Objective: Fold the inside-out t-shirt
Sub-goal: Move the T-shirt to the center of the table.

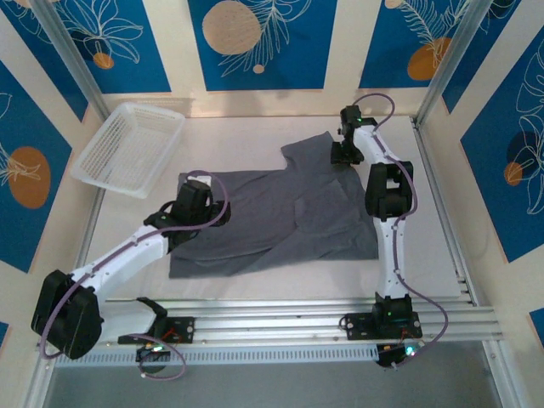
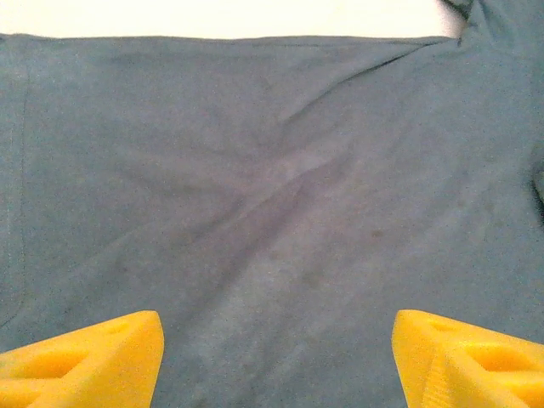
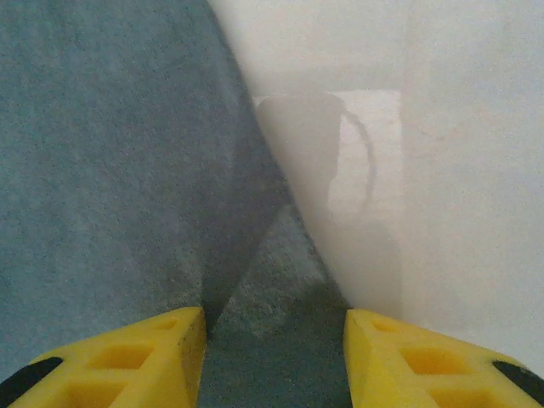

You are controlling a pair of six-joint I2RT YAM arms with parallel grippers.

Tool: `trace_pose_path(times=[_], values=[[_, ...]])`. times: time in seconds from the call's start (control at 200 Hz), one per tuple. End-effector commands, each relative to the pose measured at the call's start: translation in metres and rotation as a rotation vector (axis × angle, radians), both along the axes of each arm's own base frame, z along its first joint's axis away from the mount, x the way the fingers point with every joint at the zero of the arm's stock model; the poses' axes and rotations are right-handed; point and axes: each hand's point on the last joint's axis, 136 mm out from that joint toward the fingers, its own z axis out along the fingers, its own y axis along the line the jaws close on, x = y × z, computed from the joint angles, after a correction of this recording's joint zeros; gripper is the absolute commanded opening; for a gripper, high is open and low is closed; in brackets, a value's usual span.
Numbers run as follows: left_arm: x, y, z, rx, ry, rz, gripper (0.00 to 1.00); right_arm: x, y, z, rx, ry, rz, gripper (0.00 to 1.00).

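**Grey t-shirt down flat, both grippers open over it**

Find the t-shirt (image 1: 280, 223) spread across the middle of the table (image 1: 421, 255). Mostly flat, but bunched and turned at the far right, with a few creases through the body. Looks laid out this way to offer clean edges for folding. Going by that rumpled far-right part, seems not yet squared up, and no fold made.

Over the shirt's left part, note the left gripper (image 1: 194, 202). Fingers spread wide above bare cloth, gripping nothing. Probably poised to pick a spot near the left edge.

At the bunched far-right part, note the right gripper (image 1: 344, 153). Also parted, and set low astride the shirt's edge where cloth meets table. Has a ridge of cloth lying between the fingers, not pinched. Likely placed there to take that edge and draw it straight.

Farther out, at far left, spot a white mesh basket (image 1: 127, 149), near the shirt's corner but apart from it.

Can read no brand, label or writing anywhere, and see no print on the shirt.
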Motion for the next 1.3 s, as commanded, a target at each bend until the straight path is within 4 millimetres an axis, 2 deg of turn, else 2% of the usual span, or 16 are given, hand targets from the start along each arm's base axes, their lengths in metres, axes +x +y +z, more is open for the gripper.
trace_pose_path(times=[0.0, 0.13, 0.205, 0.34, 0.505, 0.585, 0.665, 0.74, 0.83, 0.89, 1.055, 1.17, 1.295], values=[[0.008, 0.000, 0.003, 0.004, -0.010, -0.001, 0.72, -0.009, 0.003, -0.011, 0.055, 0.062, 0.031, 0.46], [0.009, -0.004, 0.003, -0.011, -0.015, -0.012, 0.72, -0.008, 0.004, -0.016, 0.046, 0.066, 0.052, 0.46], [0.011, -0.005, 0.002, -0.013, -0.007, -0.015, 0.72, -0.005, -0.001, -0.014, -0.001, 0.062, 0.045, 0.47], [0.012, -0.009, 0.002, -0.027, -0.002, -0.024, 0.72, -0.003, -0.013, -0.007, -0.099, 0.037, 0.016, 0.58], [0.013, -0.010, 0.000, -0.025, 0.004, -0.025, 0.71, -0.004, -0.007, -0.013, -0.078, 0.049, 0.042, 0.58], [0.013, -0.011, 0.000, -0.028, 0.008, -0.028, 0.71, -0.007, -0.006, -0.022, -0.065, 0.073, 0.039, 0.53], [0.012, -0.009, -0.001, -0.024, 0.010, -0.021, 0.71, -0.010, -0.005, -0.025, -0.048, 0.088, 0.031, 0.42], [0.013, -0.004, -0.002, -0.015, 0.015, 0.019, 0.71, -0.009, -0.006, -0.019, -0.043, 0.078, 0.030, 0.30], [0.018, 0.008, -0.002, 0.004, 0.036, 0.101, 0.70, -0.003, -0.008, -0.001, -0.042, 0.032, 0.032, 0.09], [0.025, 0.015, 0.000, 0.026, 0.054, 0.140, 0.70, 0.000, -0.012, 0.017, -0.041, -0.009, 0.021, 0.02], [0.062, 0.029, 0.010, 0.143, 0.062, 0.239, 0.67, -0.003, -0.020, 0.055, -0.043, -0.120, 0.005, 0.00], [0.096, 0.042, 0.004, 0.197, 0.086, 0.336, 0.65, -0.012, -0.026, 0.058, -0.038, -0.132, -0.015, 0.00], [0.134, 0.055, -0.009, 0.252, 0.111, 0.416, 0.63, -0.021, -0.043, 0.051, -0.064, -0.110, -0.058, 0.00]])
